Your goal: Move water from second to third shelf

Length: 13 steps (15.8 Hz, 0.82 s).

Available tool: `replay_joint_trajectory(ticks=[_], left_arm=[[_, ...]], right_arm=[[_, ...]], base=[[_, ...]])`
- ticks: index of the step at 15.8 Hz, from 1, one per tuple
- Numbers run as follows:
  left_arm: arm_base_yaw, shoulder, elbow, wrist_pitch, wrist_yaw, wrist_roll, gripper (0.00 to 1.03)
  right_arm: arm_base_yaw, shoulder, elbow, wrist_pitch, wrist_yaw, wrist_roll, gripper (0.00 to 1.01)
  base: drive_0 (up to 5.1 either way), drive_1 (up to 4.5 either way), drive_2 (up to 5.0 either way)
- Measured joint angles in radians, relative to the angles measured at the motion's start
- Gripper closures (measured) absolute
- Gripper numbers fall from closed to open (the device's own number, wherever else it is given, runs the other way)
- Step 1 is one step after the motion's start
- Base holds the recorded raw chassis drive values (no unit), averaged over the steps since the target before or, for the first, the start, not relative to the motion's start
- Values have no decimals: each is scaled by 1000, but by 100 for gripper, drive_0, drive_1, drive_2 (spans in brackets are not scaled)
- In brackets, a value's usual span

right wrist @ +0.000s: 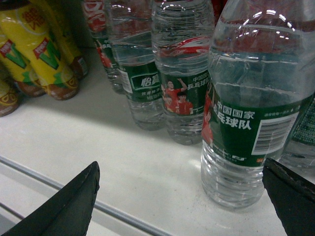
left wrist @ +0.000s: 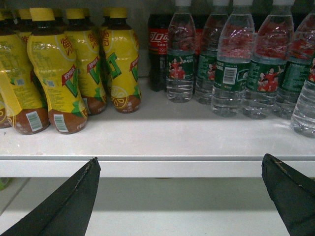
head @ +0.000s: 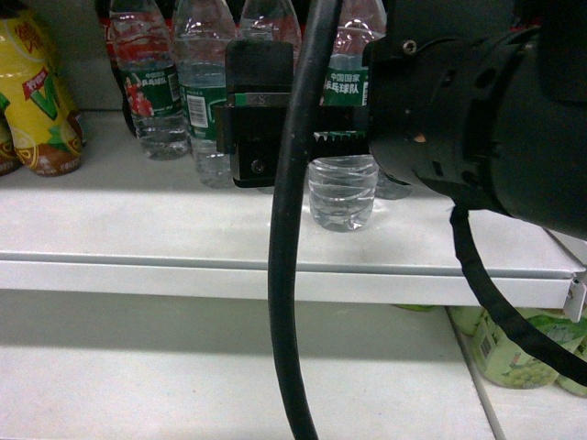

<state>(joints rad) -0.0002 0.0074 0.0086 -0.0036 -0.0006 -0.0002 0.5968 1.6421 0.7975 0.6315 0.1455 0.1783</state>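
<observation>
Several water bottles with green labels stand on a white shelf (head: pixel 183 220). The nearest water bottle (right wrist: pixel 246 123) stands toward the shelf's front, apart from the row behind it. My right gripper (right wrist: pixel 179 169) is open around the bottle's base; the bottle stands close to the right fingertip (right wrist: pixel 290 196) and far from the left one (right wrist: pixel 74 201). In the head view the right arm (head: pixel 459 101) hides part of this bottle (head: pixel 342 192). My left gripper (left wrist: pixel 179 164) is open and holds nothing, level with the shelf's front edge (left wrist: pixel 157 167), left of the water row (left wrist: pixel 231 64).
Yellow tea bottles (left wrist: pixel 54 73) fill the shelf's left side, with a cola bottle (left wrist: pixel 157 49) behind the water. A black cable (head: pixel 289 275) hangs across the head view. The shelf below (head: pixel 138 367) holds green bottles (head: pixel 514 348) at its right. A tag holder (head: pixel 576 295) juts from the edge.
</observation>
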Motion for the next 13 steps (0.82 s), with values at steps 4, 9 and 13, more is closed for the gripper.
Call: replay_joint_trajectory(ticks=[4, 9, 13], left_arm=[[0, 0, 0, 0, 0, 0, 5], [0, 0, 0, 0, 0, 0, 5], [0, 0, 0, 0, 0, 0, 5]], right_arm=[[-10, 106, 163, -91, 119, 0, 3], [-21, 131, 194, -100, 130, 5, 3], [-31, 140, 198, -103, 146, 6, 3]], base=[[0, 0, 0], [0, 0, 0], [0, 0, 0]])
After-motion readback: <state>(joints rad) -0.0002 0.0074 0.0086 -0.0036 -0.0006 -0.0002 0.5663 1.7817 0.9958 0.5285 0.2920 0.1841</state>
